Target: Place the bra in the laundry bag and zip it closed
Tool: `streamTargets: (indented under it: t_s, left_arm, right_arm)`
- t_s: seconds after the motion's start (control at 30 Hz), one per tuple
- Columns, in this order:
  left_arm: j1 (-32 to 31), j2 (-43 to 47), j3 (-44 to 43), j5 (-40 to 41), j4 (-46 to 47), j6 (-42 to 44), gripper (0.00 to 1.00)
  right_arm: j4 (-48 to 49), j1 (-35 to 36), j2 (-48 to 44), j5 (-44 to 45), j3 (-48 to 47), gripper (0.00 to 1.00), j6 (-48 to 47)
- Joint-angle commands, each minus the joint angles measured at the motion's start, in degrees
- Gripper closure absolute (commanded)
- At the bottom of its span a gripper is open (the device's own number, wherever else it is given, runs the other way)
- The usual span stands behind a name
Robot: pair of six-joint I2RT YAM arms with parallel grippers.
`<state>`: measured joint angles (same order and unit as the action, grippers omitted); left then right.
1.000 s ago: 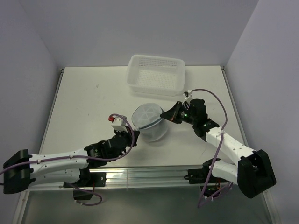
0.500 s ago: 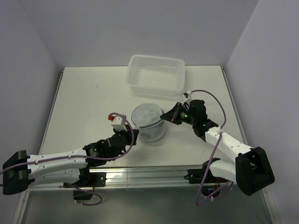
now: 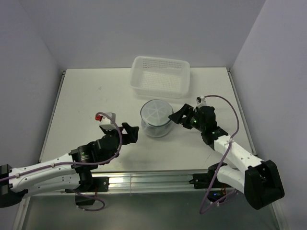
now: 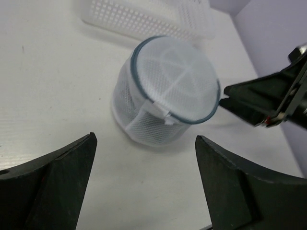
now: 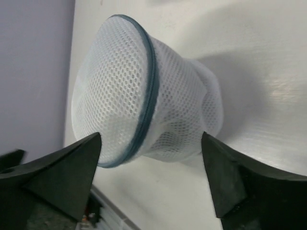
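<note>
The laundry bag (image 3: 156,117) is a round white mesh pod with a dark zipper rim, and it stands free on the table. In the left wrist view the laundry bag (image 4: 165,96) shows its star-ribbed top. The rim looks zipped shut where it shows, with a white tab (image 4: 160,109) at the front. The bra is hidden; no dark fabric shows through the mesh. My left gripper (image 3: 131,132) is open and apart from the bag, to its lower left. My right gripper (image 3: 180,115) is open, just right of the bag. Both left jaws (image 4: 145,141) and right jaws (image 5: 151,139) hold nothing.
A rectangular white perforated basket (image 3: 159,76) stands behind the bag near the back wall. Purple walls close in the table on the left, back and right. The right gripper's black finger (image 4: 259,103) reaches into the left wrist view beside the bag.
Both grippers have opened and let go of the bag. The left arm has pulled back to the lower left, the right one slightly right. The bag now stands upright, a little further right.
</note>
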<state>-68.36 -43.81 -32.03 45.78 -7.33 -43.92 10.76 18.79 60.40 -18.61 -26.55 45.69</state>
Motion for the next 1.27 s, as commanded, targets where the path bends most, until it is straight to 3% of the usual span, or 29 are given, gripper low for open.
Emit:
streamTargets:
  t_s: [0.0,0.07,0.37,0.77,1.23]
  left_arm:
    - [0.15,3.38,-5.23,3.17,-4.7,1.12,0.09]
    - [0.15,5.3,-7.16,4.4,-7.5,1.21,0.01]
    - [0.15,16.37,-9.1,8.09,-14.99,1.47,0.01]
    - [0.15,24.38,-11.04,9.24,-23.34,-1.34,0.01]
    - [0.15,27.38,-8.31,7.75,-22.73,-2.58,0.01]
  right_arm:
    - [-4.77,0.37,-5.45,4.72,-2.54,0.04,-4.03]
    - [-8.19,0.37,-7.83,6.21,-3.68,0.0,-5.69]
    - [-19.72,0.37,-23.2,13.86,-6.24,0.0,-9.83]
    - [-21.84,0.29,-37.8,24.13,-4.31,0.0,-11.33]
    - [-21.93,0.29,-35.88,25.91,-4.74,0.0,-10.45]
